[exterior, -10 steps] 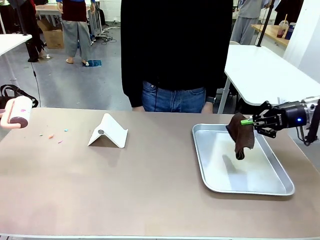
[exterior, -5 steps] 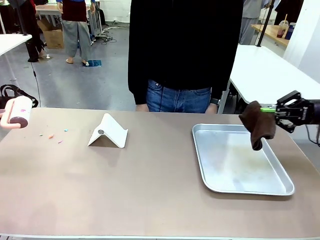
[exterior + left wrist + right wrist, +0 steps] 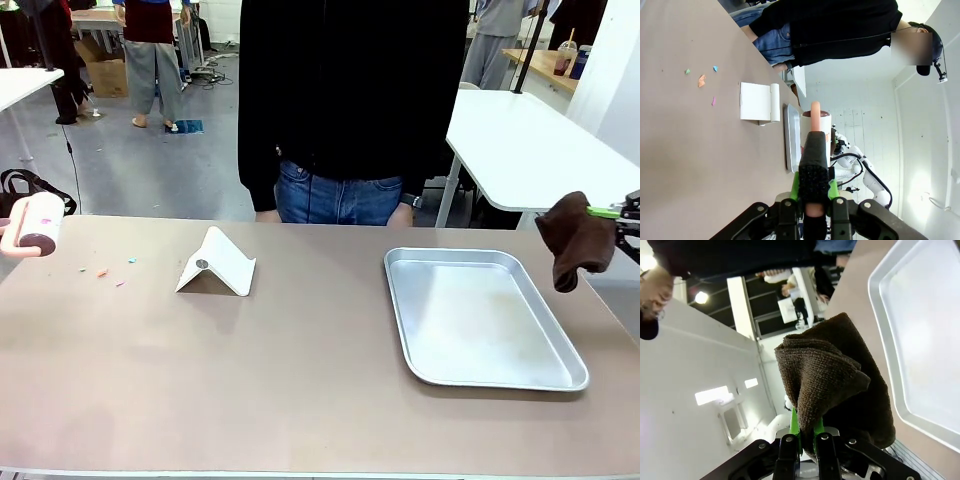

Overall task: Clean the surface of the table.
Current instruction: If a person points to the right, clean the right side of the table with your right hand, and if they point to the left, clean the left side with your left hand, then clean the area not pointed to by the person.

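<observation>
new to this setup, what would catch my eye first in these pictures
A brown cloth dangles from the right arm's fingers by the table's far right corner, beside a shiny silver tray. At the left edge a pink lint roller hovers near small coloured scraps.

Stand [image 3: 216, 263] L, tray [image 3: 478, 322] R, on table [image 3: 250, 385]
</observation>
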